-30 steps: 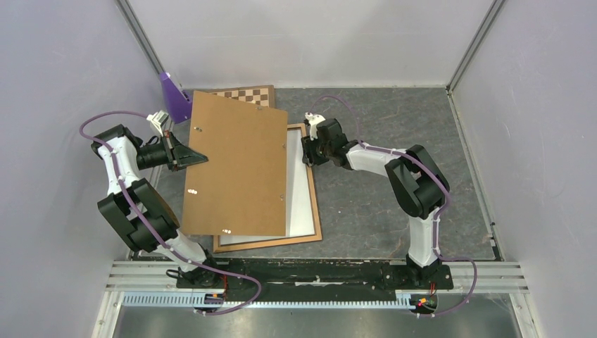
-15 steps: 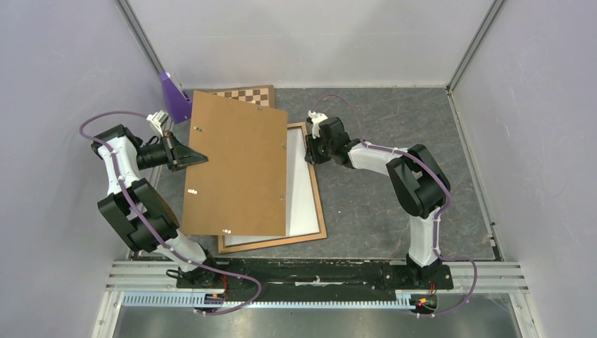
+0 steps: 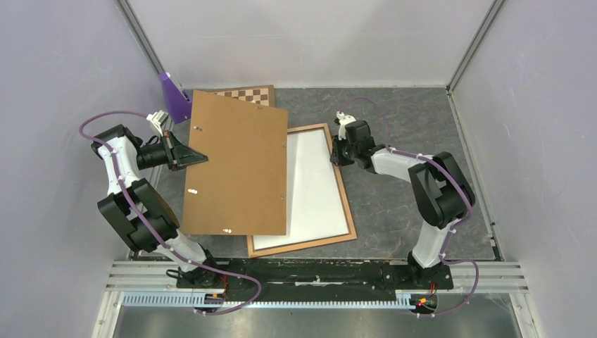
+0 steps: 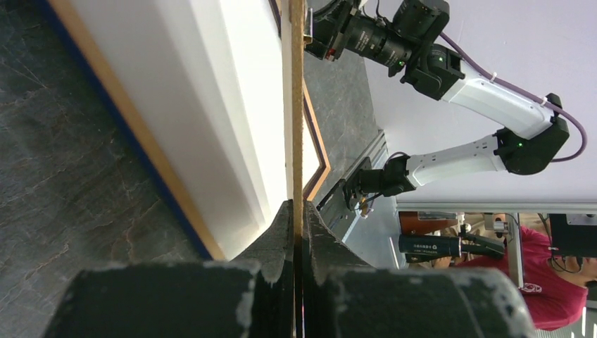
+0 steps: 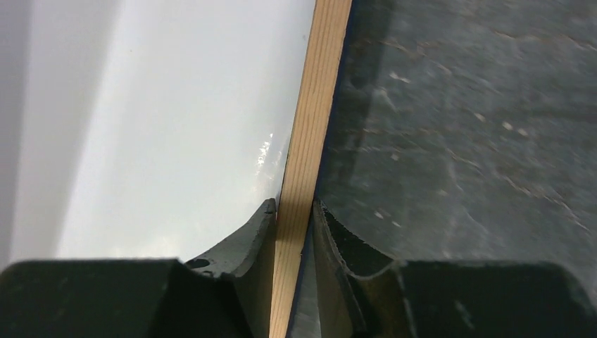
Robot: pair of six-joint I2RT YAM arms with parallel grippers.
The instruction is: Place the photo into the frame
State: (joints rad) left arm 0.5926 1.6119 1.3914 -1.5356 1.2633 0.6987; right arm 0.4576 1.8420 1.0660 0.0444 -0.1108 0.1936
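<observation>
**Frame dragged out toward 3 o'clock, more white sheet uncovered**

Change vs a second ago: my right gripper (image 3: 340, 150) closed down onto the frame's (image 3: 344, 190) 3 o'clock rail and pulled it sideways. In the top view the whole frame now sits further toward 3 o'clock on the table (image 3: 408, 113). A second ago only a narrow white strip showed beside the backing board (image 3: 236, 165); now a much wider one does. The board and my left arm haven't shifted.

Grips: in the right wrist view the right gripper (image 5: 292, 211) is narrow, with one finger on either side of the thin wooden rail (image 5: 327, 70), touching it. My left gripper (image 3: 193, 156) is clamped tight on the board's 9 o'clock edge, holding it tilted up off the frame. The left wrist view shows the board (image 4: 297, 105) edge-on between the fingers.

Meaning for the task: the white sheet is probably the photo (image 3: 313, 186), lying back-up inside the frame, so insertion looks done or nearly done. The board overlaps the frame's 9 o'clock side, so alignment is what's left.

Photo and frame look: the sheet is plain glossy white with no print side visible. It lies flat within the rails, though its 9 o'clock part is hidden under the board. The rails are light wood, with a dark blue edge underneath. The frame lies near the centre, its long sides running roughly 12 to 6. The chessboard (image 3: 246, 94) at 12 o'clock is not involved.
</observation>
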